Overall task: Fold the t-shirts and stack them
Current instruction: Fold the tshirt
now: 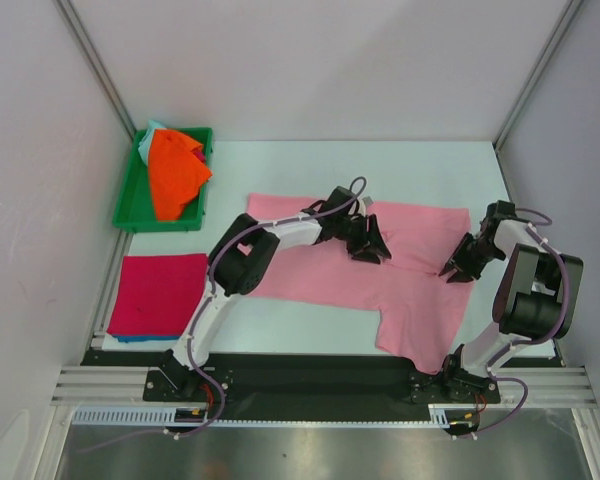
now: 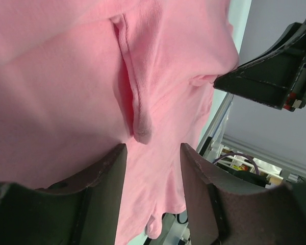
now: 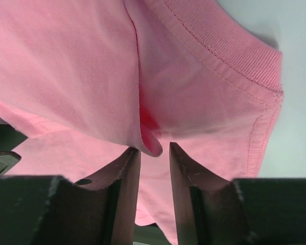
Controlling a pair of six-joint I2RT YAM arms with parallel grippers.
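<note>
Top external shows left gripper wide and right gripper narrowly parted, both empty at shirt ridges, probably poised to pinch

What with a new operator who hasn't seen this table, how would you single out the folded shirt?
Find the green tray at the far left; just on its near side lies the folded shirt. It is a flat, deep magenta square, unlike the pale pink shirt spread in the middle and the crumpled orange shirt in the tray.
</note>
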